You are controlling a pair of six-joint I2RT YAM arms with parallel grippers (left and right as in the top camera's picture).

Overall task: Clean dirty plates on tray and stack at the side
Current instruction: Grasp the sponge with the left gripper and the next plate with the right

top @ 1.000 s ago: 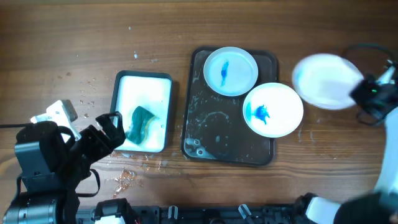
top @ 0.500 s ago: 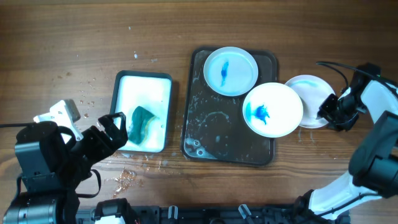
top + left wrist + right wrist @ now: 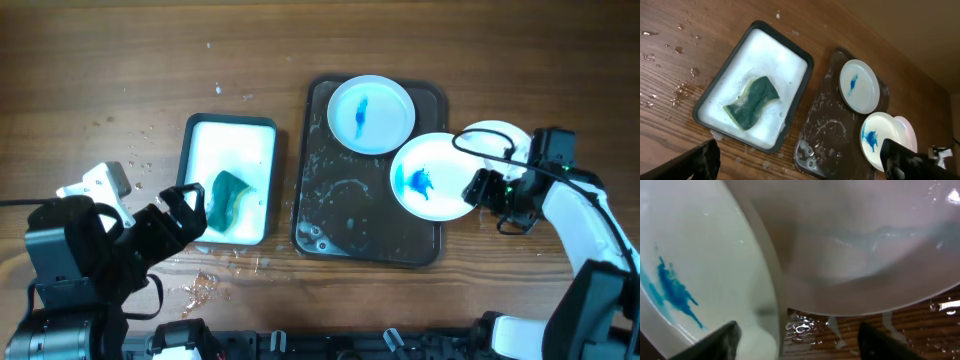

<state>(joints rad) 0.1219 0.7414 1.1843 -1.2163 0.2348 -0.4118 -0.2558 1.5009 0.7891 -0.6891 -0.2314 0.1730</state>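
Note:
Two white plates with blue stains lie on the dark tray (image 3: pixel 345 210): the far plate (image 3: pixel 371 114) and the near plate (image 3: pixel 438 177), which overhangs the tray's right edge. A clean white plate (image 3: pixel 497 136) rests on the table just right of it, partly tucked behind. My right gripper (image 3: pixel 476 190) is open at the near plate's right rim. In the right wrist view the stained plate (image 3: pixel 685 275) is at left, the clean plate (image 3: pixel 865 245) above, and my right gripper (image 3: pixel 797 345) straddles the stained plate's rim, holding nothing. My left gripper (image 3: pixel 186 208) is open high above the table.
A dark-rimmed tub (image 3: pixel 235 150) of white foam holds the green sponge left of the tray. Water drops and puddles lie on the wood near the tub's front left (image 3: pixel 205 285) and under the clean plate (image 3: pixel 840 325).
My right gripper carried the clean plate in from the far right, set it down beside the tray, opened, and moved to the near stained plate's rim. The left arm stayed put.

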